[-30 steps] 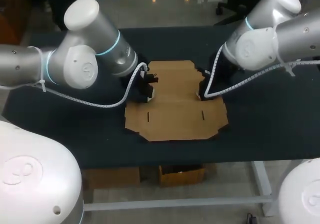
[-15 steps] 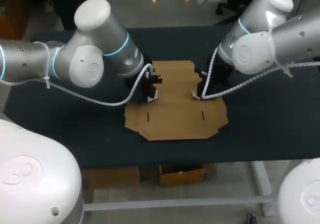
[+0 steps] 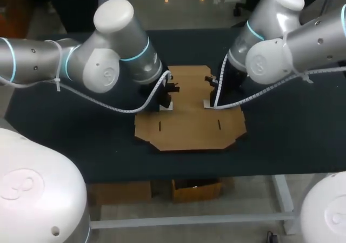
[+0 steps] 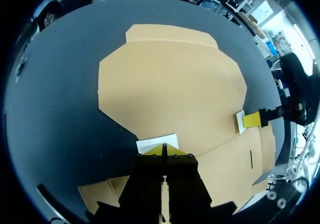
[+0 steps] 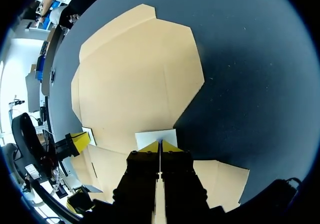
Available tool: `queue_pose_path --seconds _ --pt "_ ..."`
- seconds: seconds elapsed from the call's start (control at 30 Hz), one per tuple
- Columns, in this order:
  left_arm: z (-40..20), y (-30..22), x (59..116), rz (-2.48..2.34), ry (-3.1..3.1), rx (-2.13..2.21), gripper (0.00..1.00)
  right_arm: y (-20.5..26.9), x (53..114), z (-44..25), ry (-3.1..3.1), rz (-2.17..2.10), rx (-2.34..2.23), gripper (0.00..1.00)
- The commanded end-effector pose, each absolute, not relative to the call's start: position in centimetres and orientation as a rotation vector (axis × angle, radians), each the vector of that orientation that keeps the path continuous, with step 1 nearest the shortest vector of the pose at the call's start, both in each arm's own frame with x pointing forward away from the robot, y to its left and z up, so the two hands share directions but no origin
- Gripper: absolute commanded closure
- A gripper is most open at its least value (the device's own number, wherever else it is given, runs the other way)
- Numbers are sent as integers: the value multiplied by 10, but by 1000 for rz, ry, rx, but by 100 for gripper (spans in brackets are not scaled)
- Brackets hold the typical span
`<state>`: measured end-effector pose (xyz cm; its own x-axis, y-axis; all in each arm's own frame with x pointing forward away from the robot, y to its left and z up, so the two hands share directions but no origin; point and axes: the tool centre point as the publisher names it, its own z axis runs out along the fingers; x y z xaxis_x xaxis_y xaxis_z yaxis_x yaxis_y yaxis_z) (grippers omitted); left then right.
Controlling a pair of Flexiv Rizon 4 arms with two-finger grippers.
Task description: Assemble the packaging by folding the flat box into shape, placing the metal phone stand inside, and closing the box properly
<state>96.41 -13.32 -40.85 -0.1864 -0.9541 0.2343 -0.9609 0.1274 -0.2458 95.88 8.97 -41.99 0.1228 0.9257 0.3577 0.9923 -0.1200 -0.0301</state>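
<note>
Left gripper (image 4: 164, 150) and my right gripper (image 5: 159, 146) both have fingertips together, tips down on the flat box (image 3: 189, 125), a white patch (image 4: 156, 143) just ahead of each.

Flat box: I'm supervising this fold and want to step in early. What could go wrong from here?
1. The flat box lies unfolded on the table, with the left gripper and right gripper, both shut, at its opposite side edges. Uneven pushes could slide or twist it instead of folding it.
2. Its near edge is not far from the table's front edge, so a drag that way might overhang it.
3. No metal phone stand shows in any view.
</note>
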Motion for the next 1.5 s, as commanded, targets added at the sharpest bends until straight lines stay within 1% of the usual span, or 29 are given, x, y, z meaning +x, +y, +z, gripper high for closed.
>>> queue_pose_path --seconds 0.03,0.27,0.43,0.67,0.9,1.23,1.5 --pt "-414 -138 967 498 -2359 2018 100 96 961 -426 -1888 -335 -2148 100" --pt "-415 -135 964 485 -2356 2030 100 96 958 -433 -1875 -309 -2158 100" --pt "-401 -128 960 515 -2337 2051 100 87 955 -420 -1855 -376 -2143 100" --pt "-381 -112 956 567 -2302 2066 100 63 952 -396 -1800 -522 -2070 100" --pt "-359 -94 950 655 -2243 2068 100 29 952 -388 -1693 -651 -1959 100" --pt "-330 -71 931 706 -2177 2072 100 -4 937 -378 -1632 -699 -1910 100" --pt "-313 -64 902 720 -2173 2103 100 -24 914 -360 -1645 -712 -1917 100"
